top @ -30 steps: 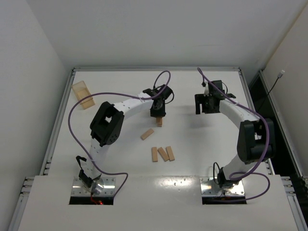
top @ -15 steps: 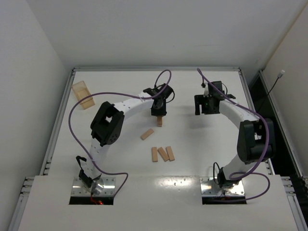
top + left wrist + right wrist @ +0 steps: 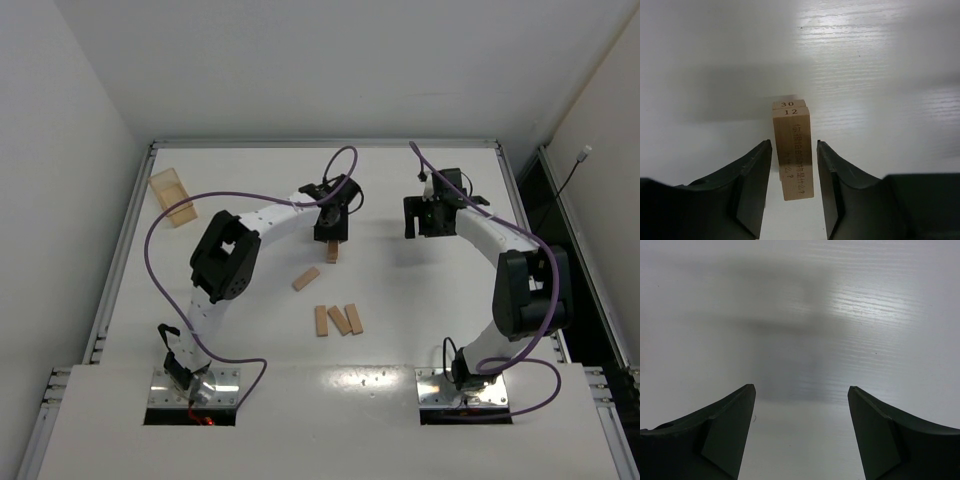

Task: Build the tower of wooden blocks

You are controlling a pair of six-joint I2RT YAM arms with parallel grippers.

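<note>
The tower (image 3: 330,253) is a small stack of light-tan wood planks on the white table, just under my left gripper (image 3: 331,234). In the left wrist view the stack (image 3: 790,114) shows two planks with ends marked 30 and 12, the top one printed with text. My left gripper (image 3: 794,145) straddles the top plank, with a thin gap on each side. Several loose planks lie nearer the arms: one (image 3: 306,279) alone and three (image 3: 339,320) side by side. My right gripper (image 3: 437,222) is open and empty over bare table (image 3: 800,340).
A translucent amber box (image 3: 172,197) stands at the back left of the table. Raised rails (image 3: 130,230) edge the table. Purple cables loop above both arms.
The left arm has shifted very slightly over the tower. The planks and the right arm have not moved.
</note>
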